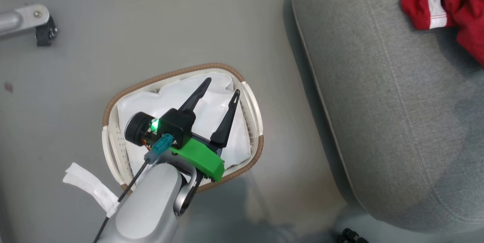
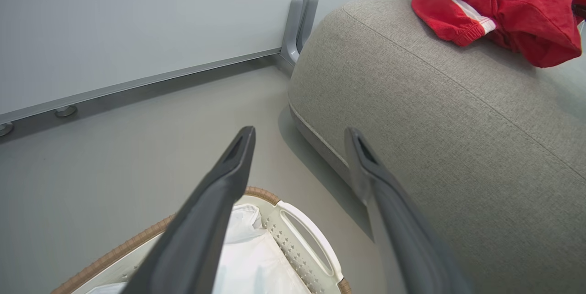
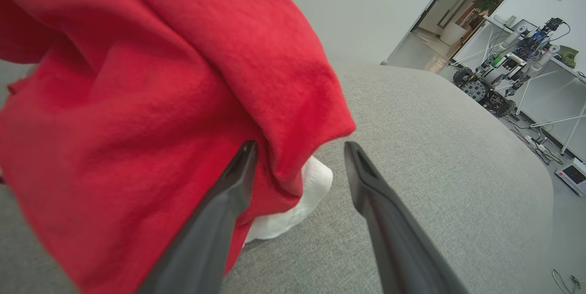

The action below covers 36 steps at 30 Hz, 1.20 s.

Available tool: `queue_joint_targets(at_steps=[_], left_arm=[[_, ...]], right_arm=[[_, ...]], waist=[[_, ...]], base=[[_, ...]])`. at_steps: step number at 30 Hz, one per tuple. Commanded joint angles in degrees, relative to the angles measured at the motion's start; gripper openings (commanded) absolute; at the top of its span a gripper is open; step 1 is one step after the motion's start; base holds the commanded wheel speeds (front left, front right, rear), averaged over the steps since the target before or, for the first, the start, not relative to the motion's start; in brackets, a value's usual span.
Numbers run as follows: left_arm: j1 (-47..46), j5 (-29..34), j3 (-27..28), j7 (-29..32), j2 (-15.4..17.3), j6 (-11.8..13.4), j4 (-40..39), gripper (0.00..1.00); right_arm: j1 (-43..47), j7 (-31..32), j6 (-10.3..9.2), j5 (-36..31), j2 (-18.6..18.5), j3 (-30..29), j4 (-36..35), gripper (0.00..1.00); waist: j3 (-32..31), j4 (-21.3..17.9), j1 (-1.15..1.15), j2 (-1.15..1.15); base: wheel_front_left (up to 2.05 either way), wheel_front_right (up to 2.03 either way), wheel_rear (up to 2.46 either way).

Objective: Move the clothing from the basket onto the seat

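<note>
The red clothing (image 1: 450, 4) lies bunched on top of the grey seat (image 1: 397, 103), one white stripe showing. The right gripper (image 3: 300, 145) hangs right at the heap, its fingers (image 3: 215, 220) spread apart and released, with a fold of red cloth draped against one of them, nothing pinched. The left gripper (image 1: 222, 86) hovers above the basket (image 1: 162, 78), fingers wide and empty. A white liner sheet (image 1: 159, 103) lies inside it. The basket stands on the floor (image 1: 151, 27) just beside the seat
</note>
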Motion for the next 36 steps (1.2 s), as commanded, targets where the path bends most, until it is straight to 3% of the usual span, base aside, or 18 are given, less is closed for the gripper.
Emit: queue_joint_targets(at_steps=[1, 6, 17, 23, 36], left_arm=[[1.37, -0.06, 0.41, 0.05, -0.12, -0.30, 0.27, 1.00], [3.28, -0.31, 0.81, 0.06, -1.09, -0.28, 0.92, 1.00], [8.59, 0.41, 6.13, 0.05, -2.37, -0.03, 2.30, 1.00], [11.74, 1.67, 12.47, 0.05, -2.76, 0.83, 3.05, 1.00], [18.20, 4.50, 26.18, 0.06, -3.47, 2.38, 3.60, 1.00]], right_arm=[[2.36, -0.06, -0.08, 0.68, 0.50, 0.38, -1.08, 1.00], [6.42, -0.07, -0.08, 2.00, 2.11, 3.50, -5.78, 1.00], [11.46, -0.06, -0.08, 7.87, 4.27, 19.06, -14.29, 1.00], [12.26, -0.06, -0.08, 10.66, 6.87, 25.47, -13.75, 1.00], [15.84, -0.07, -0.08, 11.79, 11.16, 32.44, -10.68, 1.00]], waist=[[-4.41, -1.16, -0.01, 0.00], [-8.69, -1.95, -0.01, 0.00], [-16.22, -0.54, -0.01, 0.00], [-19.02, 3.17, -0.01, 0.00], [-23.33, 10.24, -0.01, 0.00]], base=[[0.00, 0.00, 0.00], [0.00, 0.00, 0.00], [0.00, 0.00, 0.00], [0.00, 0.00, 0.00], [0.00, 0.00, 0.00]])
